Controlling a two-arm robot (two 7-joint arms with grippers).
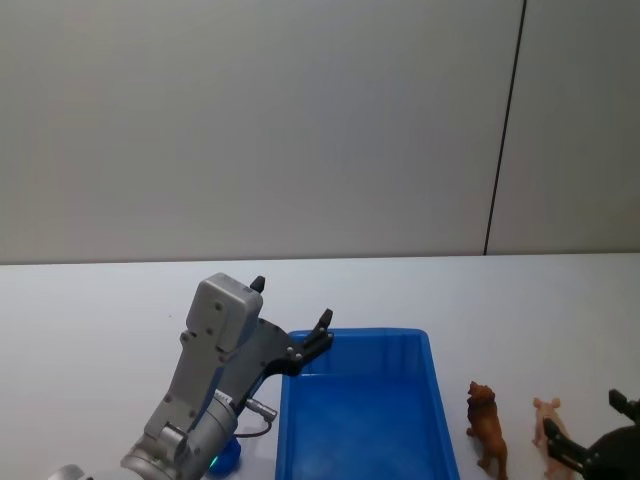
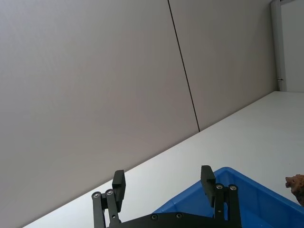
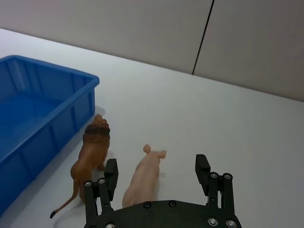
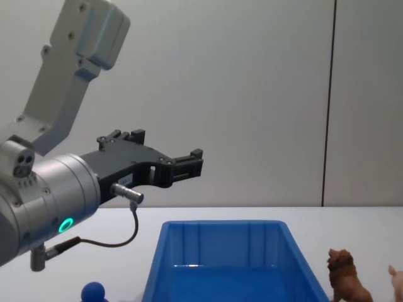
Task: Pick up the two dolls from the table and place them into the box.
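We see the left gripper (image 1: 292,302) raised off the table (image 1: 100,320), above the box's (image 1: 360,410) far left corner. Its fingers are spread wide and it holds nothing and touches nothing. In the left wrist view the left gripper (image 2: 163,183) shows both fingers (image 2: 118,184) well apart, with only wall and table between them and the box (image 2: 237,199) rim just below. In the chest view the left gripper (image 4: 186,165) hangs high over the box (image 4: 220,251), pointing toward the robot's right.

The right gripper (image 1: 595,428) is low at the near right, just beside the pig (image 1: 550,430). In its wrist view the right gripper (image 3: 156,167) is also wide open. The pig (image 3: 145,173) shows between its fingers (image 3: 110,173), but they are not closed on it; we can't tell if anything touches.

The lion (image 1: 487,425) stands on the table just right of the box, apart from its wall. In the right wrist view the lion (image 3: 92,152) sits between the box (image 3: 42,114) and the pig, near the finger on that side. The lion (image 4: 343,277) is upright in the chest view.

The blue doll (image 4: 93,291) is on the table left of the box, under the left arm, with only its round top visible. In the head view the blue doll (image 1: 230,455) is partly hidden by the arm.

We see no dolls in the parts of the box that show.
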